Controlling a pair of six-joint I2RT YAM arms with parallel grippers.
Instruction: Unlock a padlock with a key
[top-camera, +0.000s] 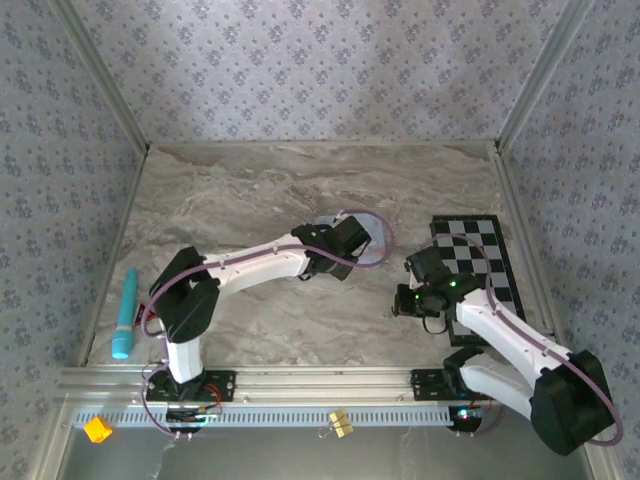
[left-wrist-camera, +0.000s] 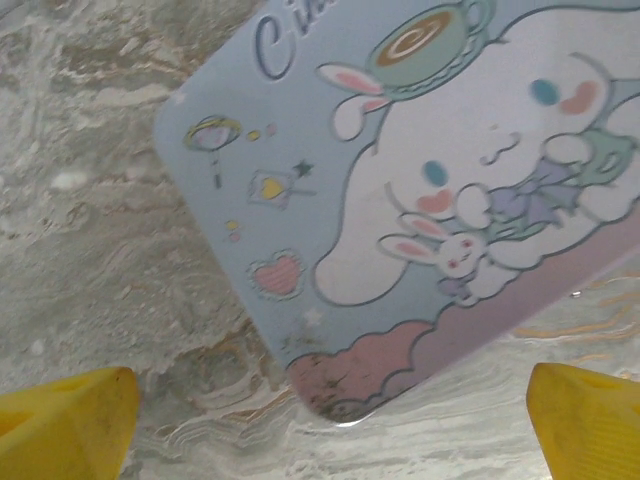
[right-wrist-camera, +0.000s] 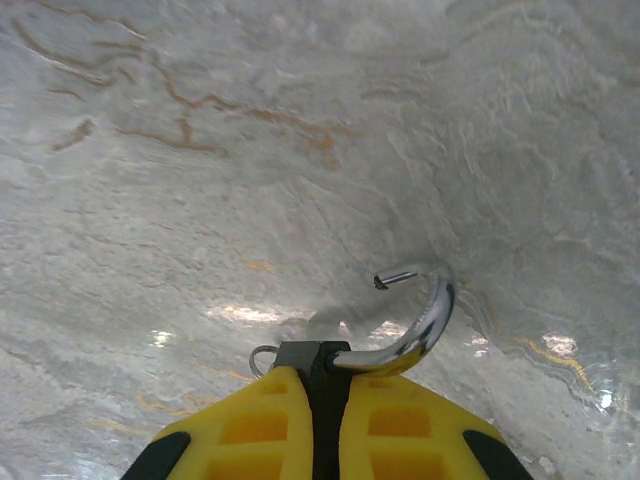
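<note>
Right end effector (right-wrist-camera: 330, 378) clenched on the padlock (right-wrist-camera: 325, 410), the black body pinched edge-on between its yellow fingers (right-wrist-camera: 270, 420) just above the counter (right-wrist-camera: 200, 150). The chrome shackle (right-wrist-camera: 432, 310) curls out ahead of the fingertips and off to their right, its notched free end hanging in the air, apparently clear of the body. A small wire ring (right-wrist-camera: 262, 357) juts out at the left fingertip beside a grey metal bit; whether a key is attached cannot be told.

The lock looks rigid and dense for its size, with a smooth body and a slick, rounded shackle that would likely roll in a grip. The flat faces of the body, where the fingers hold it now, seem the surest place to grip, leaving the shackle and the key end exposed.

From overhead, the right arm folds at the elbow and turns its wrist inward, end effector low over the marble with a checkered mat (top-camera: 478, 275) behind it.

The left arm bends sharply at the elbow, its forearm reaching across the counter; its end effector (left-wrist-camera: 325, 420) is released, fingers (left-wrist-camera: 60, 425) spread wide and holding nothing, with a pale blue cartoon tin (left-wrist-camera: 400, 200) lying flat directly ahead of them
</note>
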